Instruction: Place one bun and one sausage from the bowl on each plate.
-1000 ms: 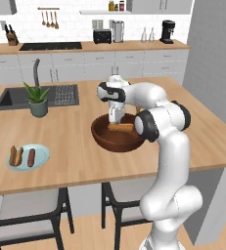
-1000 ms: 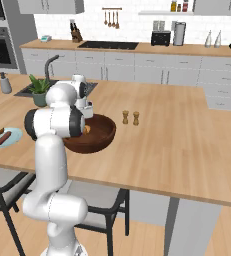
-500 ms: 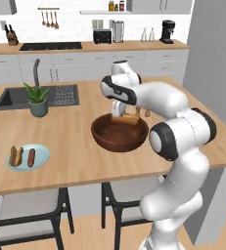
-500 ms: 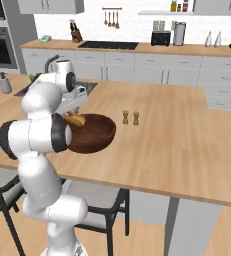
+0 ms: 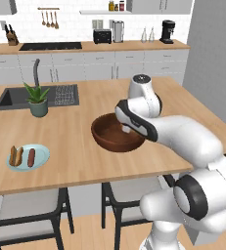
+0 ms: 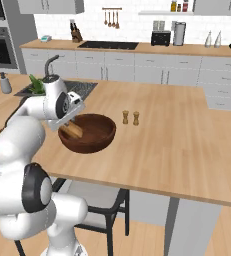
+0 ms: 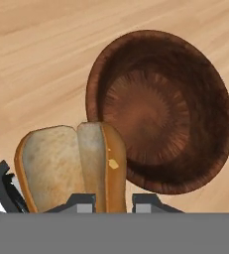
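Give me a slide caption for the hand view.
Gripper shut on a bun, lifted above the wooden bowl.

arm over bowl; plate left

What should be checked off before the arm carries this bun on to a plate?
1. Bun held in the pincer: ok, the jaws are shut on it and it is lifted above the bowl.
2. Bowl contents: ok, the hand view shows it empty, so nothing drags along.
3. Pale blue plate state: not ok as a target, it already carries a bun and a sausage.
4. Second plate located: cannot tell, no dark blue plate is visible.
5. Path near the salt and pepper shakers: ok, they stand apart from the bowl.
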Motion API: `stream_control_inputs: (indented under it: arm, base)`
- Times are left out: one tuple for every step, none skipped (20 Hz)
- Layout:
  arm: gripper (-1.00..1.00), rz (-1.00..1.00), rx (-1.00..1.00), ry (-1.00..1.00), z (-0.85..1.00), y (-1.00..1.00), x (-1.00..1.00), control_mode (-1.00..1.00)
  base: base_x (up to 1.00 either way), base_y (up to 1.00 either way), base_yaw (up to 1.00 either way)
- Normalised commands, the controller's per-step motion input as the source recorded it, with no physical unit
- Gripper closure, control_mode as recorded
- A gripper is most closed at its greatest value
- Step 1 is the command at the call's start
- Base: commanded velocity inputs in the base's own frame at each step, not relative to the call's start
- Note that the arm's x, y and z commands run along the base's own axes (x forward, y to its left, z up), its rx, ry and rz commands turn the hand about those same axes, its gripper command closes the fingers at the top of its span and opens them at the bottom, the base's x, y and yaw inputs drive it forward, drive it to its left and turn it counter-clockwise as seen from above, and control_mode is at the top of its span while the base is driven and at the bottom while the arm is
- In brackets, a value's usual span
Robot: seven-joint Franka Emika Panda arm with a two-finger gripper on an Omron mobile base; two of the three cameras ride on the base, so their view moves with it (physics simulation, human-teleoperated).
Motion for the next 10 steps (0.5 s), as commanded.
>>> stream_control_inputs:
  arm:
    - [1.00, 0.00, -0.07, 0.15, 0.49, 0.00, 0.00, -1.00]
    - [1.00, 0.00, -0.07, 0.15, 0.44, 0.00, 0.00, -1.00]
    - [1.00, 0.00, -0.05, 0.04, 0.26, 0.00, 0.00, -1.00]
    - [1.00, 0.00, 0.00, 0.00, 0.00, 0.00, 0.00, -1.00]
    - [1.00, 0.00, 0.00, 0.00, 0.00, 0.00, 0.00, -1.00]
    - [1.00, 0.00, 0.00, 0.00, 0.00, 0.00, 0.00, -1.00]
    - [1.00, 0.00, 0.00, 0.00, 0.00, 0.00, 0.00, -1.00]
    - [1.00, 0.00, 0.00, 0.00, 0.00, 0.00, 0.00, -1.00]
    - [1.00, 0.00, 0.00, 0.00, 0.00, 0.00, 0.00, -1.00]
    - [1.00, 0.00, 0.00, 0.01, 0.00, 0.00, 0.00, -1.00]
  base:
    - [0.00, 0.00, 0.00]
    - [0.00, 0.00, 0.00]
    - [0.00, 0.00, 0.00]
    - [0.00, 0.00, 0.00]
    - [0.00, 0.00, 0.00]
    - [0.00, 0.00, 0.00]
    - [0.00, 0.00, 0.00]
    - [0.00, 0.00, 0.00]
    - [0.00, 0.00, 0.00]
    - [0.00, 0.00, 0.00]
